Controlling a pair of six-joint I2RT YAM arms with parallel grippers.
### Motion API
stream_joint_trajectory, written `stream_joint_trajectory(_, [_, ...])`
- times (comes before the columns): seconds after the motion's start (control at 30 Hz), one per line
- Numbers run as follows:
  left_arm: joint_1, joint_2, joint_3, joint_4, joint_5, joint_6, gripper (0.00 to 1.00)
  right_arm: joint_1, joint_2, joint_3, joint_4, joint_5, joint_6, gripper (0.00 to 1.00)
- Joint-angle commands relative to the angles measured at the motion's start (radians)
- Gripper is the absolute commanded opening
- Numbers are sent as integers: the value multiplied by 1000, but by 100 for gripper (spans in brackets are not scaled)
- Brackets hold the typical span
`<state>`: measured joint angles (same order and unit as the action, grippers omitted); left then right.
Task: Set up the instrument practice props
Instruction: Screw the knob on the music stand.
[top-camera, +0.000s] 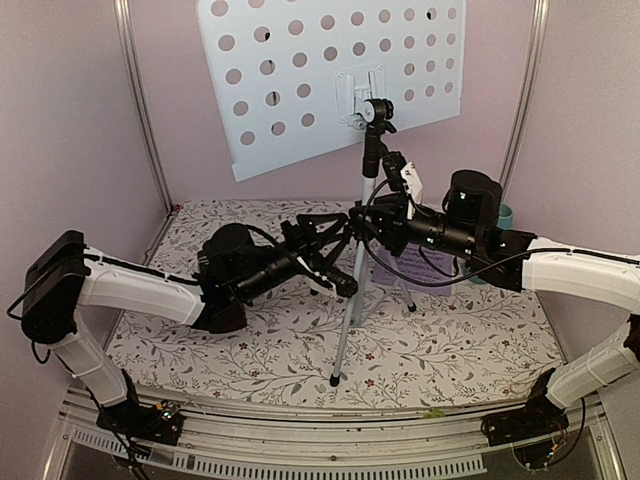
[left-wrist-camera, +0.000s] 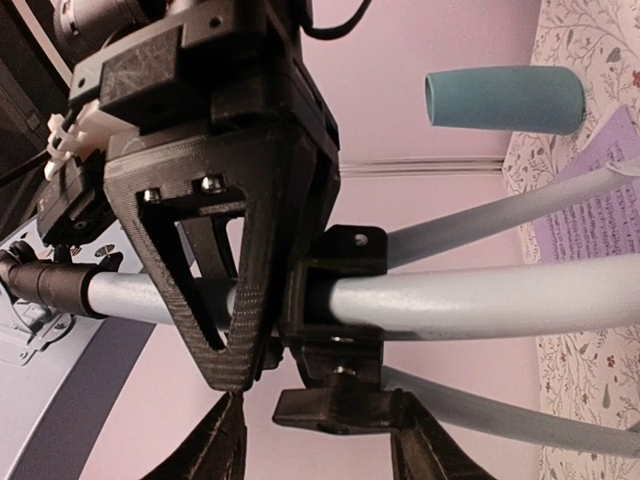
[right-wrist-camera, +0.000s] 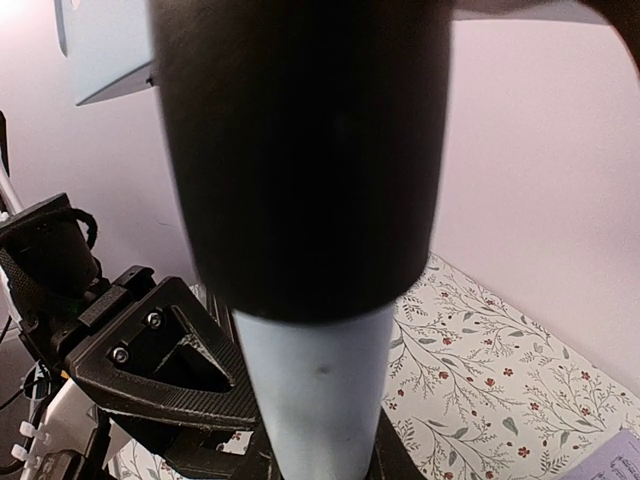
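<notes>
Table (top-camera: 480, 350): flowered cloth, with the stand at its middle.
Music stand (top-camera: 330, 80): upright on spread legs, holed panel on top. The step in hand looks like securing it.
Right gripper (top-camera: 365, 228): clamped narrow on the stand's pole, steadying it.
Left gripper (left-wrist-camera: 322, 420): jaws half apart astride the collar knob; whether they pinch it, I cannot tell.
Sheet page (top-camera: 400, 265): flat on the cloth by the far legs, not yet on the panel.
Knob (left-wrist-camera: 338, 405): the next move probably needs a firm pinch and turn here, with the pole kept steady.

Robot test booth — lilac panel walls (top-camera: 60, 120), aluminium rails (top-camera: 140, 100), floral tabletop (top-camera: 460, 340).
</notes>
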<state>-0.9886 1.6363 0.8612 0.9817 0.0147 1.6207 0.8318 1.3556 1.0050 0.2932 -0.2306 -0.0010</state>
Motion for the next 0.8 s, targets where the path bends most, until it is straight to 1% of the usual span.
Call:
stream_joint_trajectory(0.0, [-13,-15,-13,5,3,24,50,19,37,2,-74,-87,91,0])
stream_joint_trajectory(0.37, [-21,-3,-27,39,11,79,45,19,48,5,-74,-85,78,0])
stream_joint_trajectory(0.43, [-22,-6,-47,42,19,110,45,18,50,3,-74,-92,78,0])
stream_joint_trajectory(0.53, [-22,1,-63,80,20,107,47,18,53,-2,-66,-96,78,0])
stream_joint_trajectory(0.63, [-22,23,-63,136,9,112,48,18,57,-2,-65,-101,80,0])
stream_joint_trajectory(0.77, [-21,33,-44,136,8,121,45,19,55,-12,-60,-97,82,0])
